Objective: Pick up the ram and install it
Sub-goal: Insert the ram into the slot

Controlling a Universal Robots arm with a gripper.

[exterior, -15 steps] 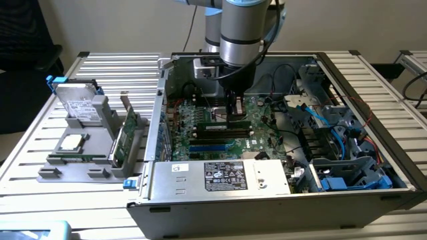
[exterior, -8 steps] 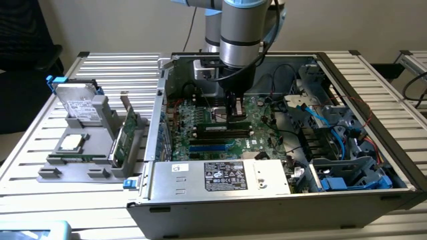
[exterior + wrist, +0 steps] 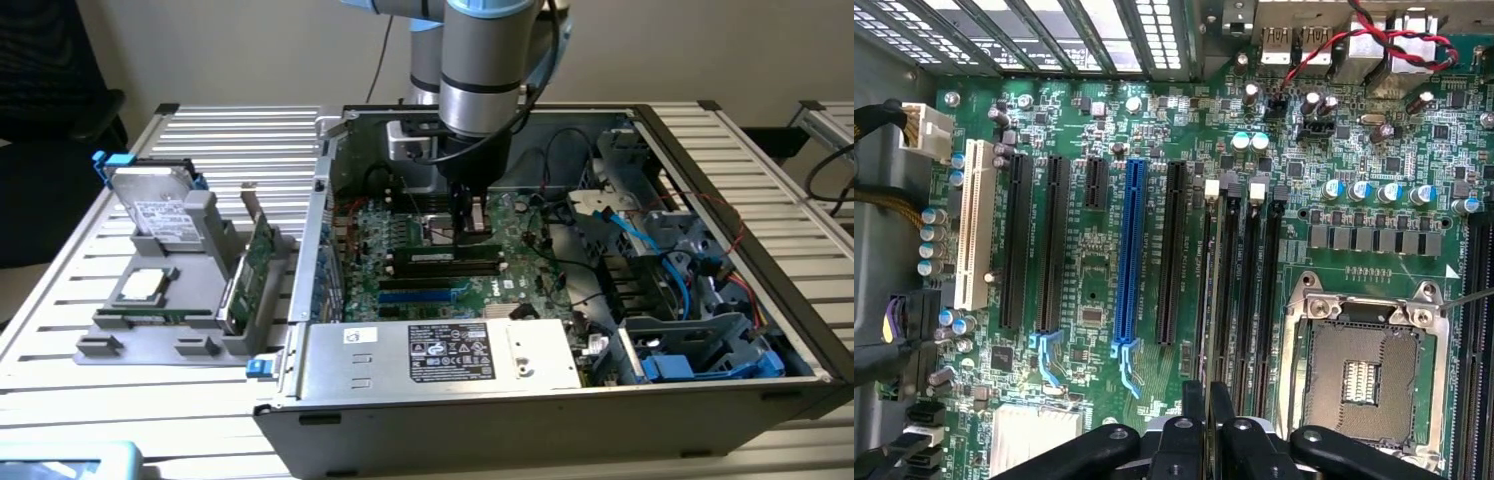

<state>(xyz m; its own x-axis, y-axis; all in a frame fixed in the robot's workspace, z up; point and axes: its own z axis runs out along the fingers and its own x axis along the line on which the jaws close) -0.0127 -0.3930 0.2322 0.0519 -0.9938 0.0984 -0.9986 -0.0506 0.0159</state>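
Two narrow fingers pinch the ram edge-up at the black memory slots in the middle of the motherboard. Seating step, I judge; it needs exact alignment and straight, even pressing.

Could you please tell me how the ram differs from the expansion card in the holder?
The ram is low and narrow; the expansion card is taller, with a metal bracket. The ram sits at the motherboard slots inside the case, under the claw; the card stands in the gray holder outside. Both are green boards.
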